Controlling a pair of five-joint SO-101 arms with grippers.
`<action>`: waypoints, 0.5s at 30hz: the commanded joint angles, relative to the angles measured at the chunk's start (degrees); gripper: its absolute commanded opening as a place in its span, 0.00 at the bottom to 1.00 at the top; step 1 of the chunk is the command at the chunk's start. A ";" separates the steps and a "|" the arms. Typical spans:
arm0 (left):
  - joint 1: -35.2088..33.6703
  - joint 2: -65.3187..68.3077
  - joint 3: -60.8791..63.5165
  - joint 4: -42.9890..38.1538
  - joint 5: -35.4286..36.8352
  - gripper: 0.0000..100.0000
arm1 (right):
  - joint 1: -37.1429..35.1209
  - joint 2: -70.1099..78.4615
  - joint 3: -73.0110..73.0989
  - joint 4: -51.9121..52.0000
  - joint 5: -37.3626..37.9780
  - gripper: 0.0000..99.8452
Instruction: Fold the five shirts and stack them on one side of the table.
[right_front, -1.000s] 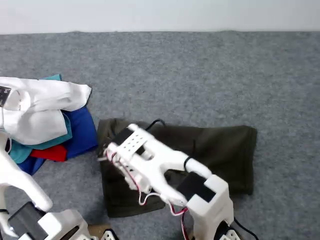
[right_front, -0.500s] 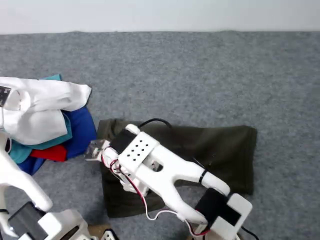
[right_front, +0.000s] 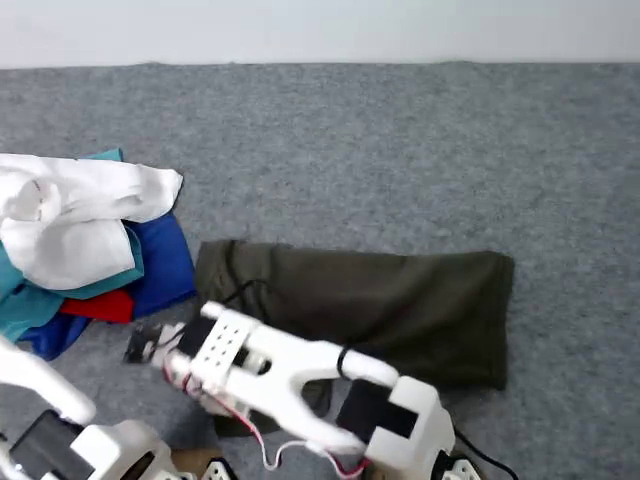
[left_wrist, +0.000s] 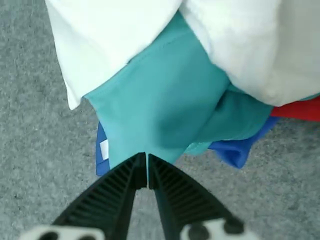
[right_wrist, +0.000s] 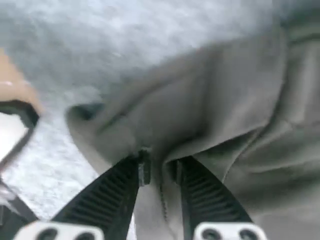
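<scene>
Our right claw barely pinches the olive shirt, might slip. Meanwhile left claw is shut above the teal shirt, holding nothing.

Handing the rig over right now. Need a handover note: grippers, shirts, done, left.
Left gripper: shut above the edge of the teal shirt; holding nothing.
Right gripper: part open around a fold of the olive shirt.
Things: olive shirt lies mid-table, partly folded at most; white shirt, teal shirt, blue shirt and red shirt sit heaped loosely at the left of the table.
Done: nothing stacked.
Left: fold all five, stack on one side.
</scene>
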 joint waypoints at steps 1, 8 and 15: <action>-0.70 -0.70 -2.33 -0.62 0.26 0.01 | -4.18 -0.57 -3.25 -0.48 -0.70 0.10; -0.62 -0.70 -2.33 -0.62 0.26 0.01 | -2.42 -7.16 -8.35 6.29 -0.70 0.10; -0.44 -0.79 -2.33 -0.62 0.35 0.01 | 8.75 -13.23 -12.40 13.14 -0.26 0.10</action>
